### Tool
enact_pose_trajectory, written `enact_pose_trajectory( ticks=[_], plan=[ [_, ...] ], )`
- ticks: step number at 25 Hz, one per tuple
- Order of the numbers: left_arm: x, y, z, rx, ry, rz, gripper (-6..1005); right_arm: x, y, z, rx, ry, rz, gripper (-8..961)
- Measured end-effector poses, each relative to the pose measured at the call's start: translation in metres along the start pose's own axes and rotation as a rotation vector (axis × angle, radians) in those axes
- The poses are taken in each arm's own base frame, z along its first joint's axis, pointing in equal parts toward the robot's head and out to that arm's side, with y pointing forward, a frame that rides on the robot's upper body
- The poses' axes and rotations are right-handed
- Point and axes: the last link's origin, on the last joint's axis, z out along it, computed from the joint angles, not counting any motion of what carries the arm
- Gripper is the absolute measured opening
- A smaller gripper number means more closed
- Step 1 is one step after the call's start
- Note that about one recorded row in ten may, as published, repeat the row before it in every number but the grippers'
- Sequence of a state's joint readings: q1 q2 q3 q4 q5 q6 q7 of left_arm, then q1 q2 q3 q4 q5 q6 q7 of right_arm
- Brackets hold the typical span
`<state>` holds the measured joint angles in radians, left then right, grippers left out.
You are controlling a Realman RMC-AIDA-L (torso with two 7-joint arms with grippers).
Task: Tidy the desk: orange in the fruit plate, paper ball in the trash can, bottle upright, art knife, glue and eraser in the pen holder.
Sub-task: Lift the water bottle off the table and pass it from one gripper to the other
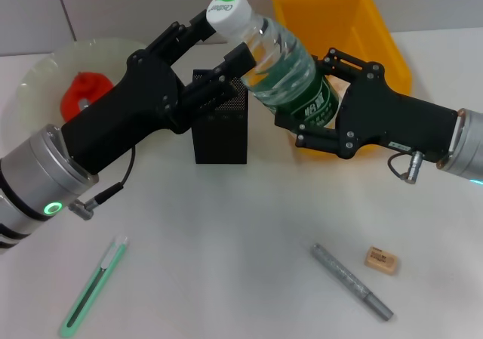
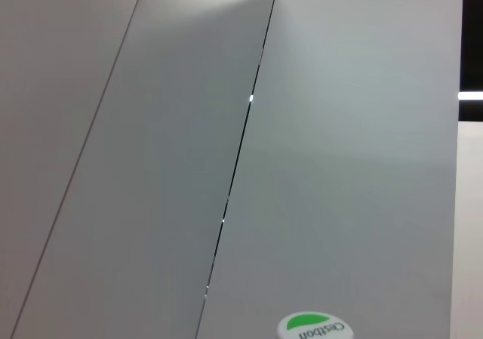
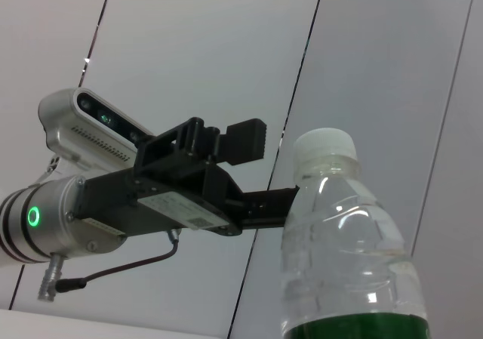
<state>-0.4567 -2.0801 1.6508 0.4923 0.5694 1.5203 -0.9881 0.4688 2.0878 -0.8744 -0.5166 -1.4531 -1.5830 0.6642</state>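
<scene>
Bottle [image 1: 283, 67] gripped aloft — right end effector [image 1: 306, 105] low, left end effector [image 1: 215, 48] by cap

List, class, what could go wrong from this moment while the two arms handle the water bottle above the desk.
1. The bottle is tilted and held in the air by the right gripper at its label; it might slip and fall onto the desk.
2. The left gripper reaches in at the bottle's neck beside the black pen holder; a clumsy move could knock the holder over.
</scene>
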Motion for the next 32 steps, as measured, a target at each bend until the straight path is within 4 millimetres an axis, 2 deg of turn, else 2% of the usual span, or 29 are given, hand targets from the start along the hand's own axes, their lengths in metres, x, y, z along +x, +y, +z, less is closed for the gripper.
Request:
enact_pose_trajectory(
  ticks=[14, 32],
  plan=[
    [-0.0022, 0.0036, 0.0061, -0.007, 0.015, 0.021, 819, -0.0003, 0.0051, 0.0077, 0.016, -0.059, -0.020, 762],
    [-0.0041, 0.0058, 0.0074, -0.006, 0.022, 0.023, 819, 0.0041, 0.0084, 0.0111, 0.018, -0.054, 0.006, 762]
  ],
)
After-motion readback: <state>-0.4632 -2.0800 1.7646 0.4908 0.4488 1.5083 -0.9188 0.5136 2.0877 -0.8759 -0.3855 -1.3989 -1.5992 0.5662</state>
